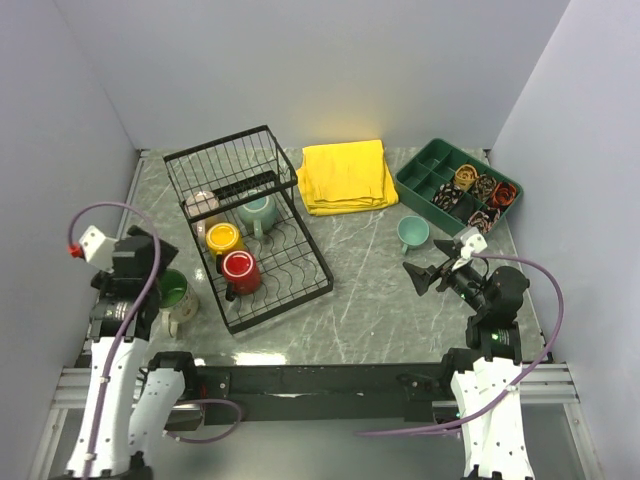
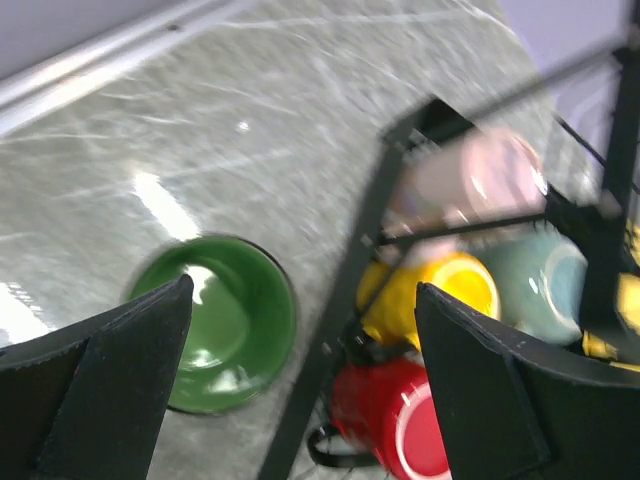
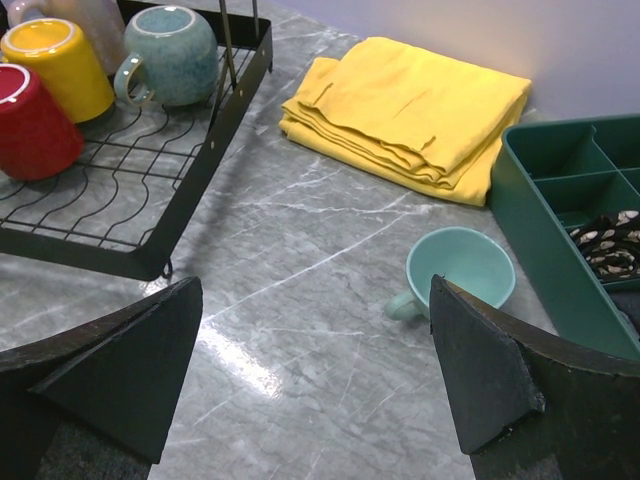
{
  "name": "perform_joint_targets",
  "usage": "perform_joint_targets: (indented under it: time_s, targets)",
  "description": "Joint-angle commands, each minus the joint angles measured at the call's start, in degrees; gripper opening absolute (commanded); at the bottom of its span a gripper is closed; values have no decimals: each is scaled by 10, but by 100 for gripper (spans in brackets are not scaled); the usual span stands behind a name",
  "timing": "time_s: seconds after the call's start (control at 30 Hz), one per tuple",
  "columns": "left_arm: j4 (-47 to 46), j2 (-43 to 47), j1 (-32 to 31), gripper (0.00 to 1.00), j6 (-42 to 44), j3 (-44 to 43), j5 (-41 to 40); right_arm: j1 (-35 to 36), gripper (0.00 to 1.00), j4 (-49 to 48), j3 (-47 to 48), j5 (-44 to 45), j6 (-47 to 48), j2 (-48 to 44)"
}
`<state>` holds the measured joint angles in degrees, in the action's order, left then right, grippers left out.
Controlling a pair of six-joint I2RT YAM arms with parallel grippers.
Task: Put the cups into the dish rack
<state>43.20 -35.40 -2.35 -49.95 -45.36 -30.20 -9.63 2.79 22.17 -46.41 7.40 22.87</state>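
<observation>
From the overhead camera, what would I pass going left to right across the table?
First the green cup → red cup in the dish rack → yellow cloth → teal cup standing on the table. The green tray overlaps that cup, so it is left out.

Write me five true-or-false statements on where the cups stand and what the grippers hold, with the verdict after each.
1. The red cup is in the dish rack. True.
2. The dark green cup is in the rack too. False: it stands on the table, left of the rack.
3. The right gripper is shut on the light teal cup. False: it is open and empty, and that cup stands on the table beyond it.
4. A folded yellow cloth lies between the rack and the green tray. True.
5. The left gripper is open and empty. True.
</observation>
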Motion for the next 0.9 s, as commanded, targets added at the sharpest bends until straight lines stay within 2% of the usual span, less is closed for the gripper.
perform_joint_targets:
  time_s: [0.0,0.17,0.4,0.6,0.77,0.87]
  targets:
    - [-12,-3,84,100,37,-29,92,-4,100,-6,20,-12,5,2]
    - [58,-13,96,96,-43,12,72,-4,100,-4,23,-11,7,-1]
    - [144,-66,104,96,-98,-37,43,-4,100,1,26,-14,8,0]
    - [106,-85,171,97,-82,10,133,-4,100,10,32,-11,12,-5]
    - [88,-107,216,98,-67,22,164,-4,100,18,39,-13,15,-3]
    - [74,-135,221,99,-70,33,179,-4,100,23,45,-12,17,-1]
